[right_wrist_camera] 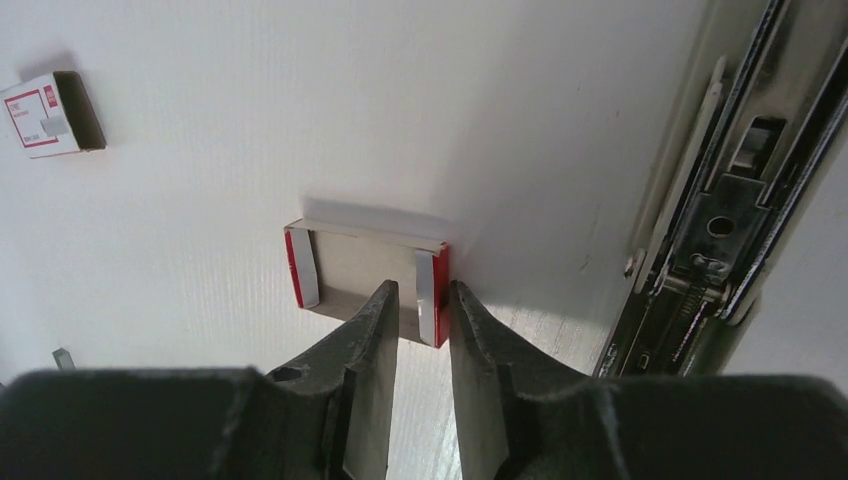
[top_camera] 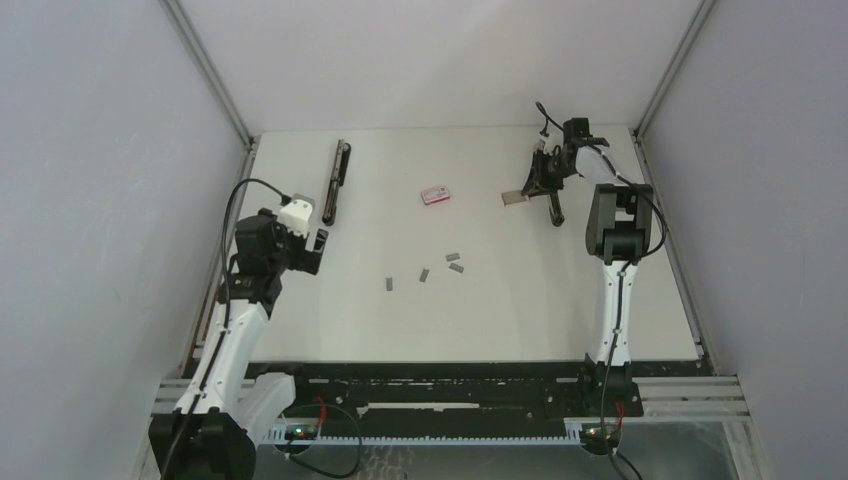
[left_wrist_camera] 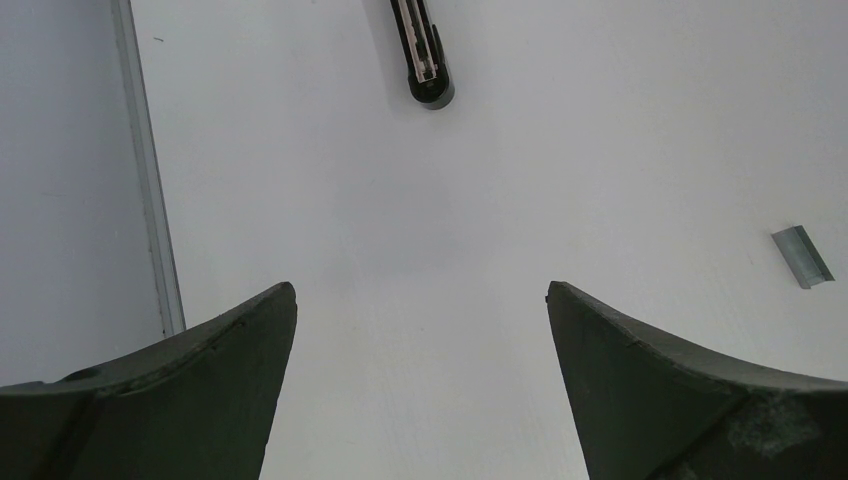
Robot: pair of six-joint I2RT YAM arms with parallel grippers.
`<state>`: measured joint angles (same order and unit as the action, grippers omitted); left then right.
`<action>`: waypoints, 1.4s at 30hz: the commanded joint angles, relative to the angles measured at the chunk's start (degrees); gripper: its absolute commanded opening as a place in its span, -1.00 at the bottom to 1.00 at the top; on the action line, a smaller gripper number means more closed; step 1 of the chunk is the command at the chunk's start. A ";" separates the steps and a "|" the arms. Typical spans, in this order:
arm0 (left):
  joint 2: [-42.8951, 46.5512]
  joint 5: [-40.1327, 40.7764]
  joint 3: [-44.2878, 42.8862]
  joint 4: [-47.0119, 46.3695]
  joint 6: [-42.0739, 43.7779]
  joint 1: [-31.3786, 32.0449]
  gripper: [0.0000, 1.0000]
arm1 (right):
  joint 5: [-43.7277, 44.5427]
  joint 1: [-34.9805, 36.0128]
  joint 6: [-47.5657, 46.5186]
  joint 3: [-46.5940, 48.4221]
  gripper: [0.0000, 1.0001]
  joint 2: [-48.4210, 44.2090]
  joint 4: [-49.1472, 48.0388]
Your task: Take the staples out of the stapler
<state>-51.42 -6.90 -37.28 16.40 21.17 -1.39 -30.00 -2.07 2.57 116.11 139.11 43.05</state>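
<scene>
Staples [top_camera: 452, 257]: you've got 4 short grey metal strips lying loose on the table [top_camera: 600, 300], in the open middle between your 2 arms.
Spread: 2 of them sit just beside each other on the right of the group. The other 2 lie apart, further left and nearer to you.
Look: your left wrist camera catches a staple strip [left_wrist_camera: 802, 256] at its right edge. It's a shiny grey bar with a folded, channel-like profile, lying flat.
Left gripper [left_wrist_camera: 420, 295]: it's spread wide, holding nothing, and hovering over bare table by the left wall.
Left-side stapler [top_camera: 337, 180]: a long, thin black one, opened out flat near the far left corner. Its rounded end shows ahead of your left fingers.
Right gripper [right_wrist_camera: 422, 300]: the jaws are narrowed around the right side wall of a small cardboard tray [right_wrist_camera: 365, 270]. I cannot tell whether they're pressing on it.
Tray: shallow, brown inside, with red and white end flaps, and it looks bare inside.
Right-side stapler [right_wrist_camera: 720, 180]: it's open, just right of the tray, with its metal rail and spring exposed.
Red-and-white box [top_camera: 434, 195]: it's on the table, well left of the tray and beyond the staples.
</scene>
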 commanded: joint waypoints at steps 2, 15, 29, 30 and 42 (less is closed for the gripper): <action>0.09 -1.75 0.67 -2.01 0.45 -0.31 0.99 | 0.61 0.31 -1.23 2.77 -0.51 0.77 0.23; -0.52 -2.08 0.57 -2.12 0.47 -0.29 0.99 | -0.24 0.22 -1.64 2.71 -0.71 1.18 0.46; -0.87 -2.06 0.54 -2.08 0.65 -0.31 1.00 | 4.42 1.55 -2.00 2.63 -0.81 0.86 0.88; -0.77 -1.96 0.54 -2.08 0.63 -0.30 1.00 | 4.83 1.80 -2.14 2.58 -0.82 0.68 0.85; -0.96 -1.61 0.63 -2.16 0.75 -0.31 0.99 | 8.65 4.31 -3.02 0.88 -0.99 -3.30 0.46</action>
<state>-52.40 -7.90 -37.28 16.38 21.19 -1.39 -23.90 1.15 0.86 117.49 139.50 43.33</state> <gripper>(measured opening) 0.996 0.010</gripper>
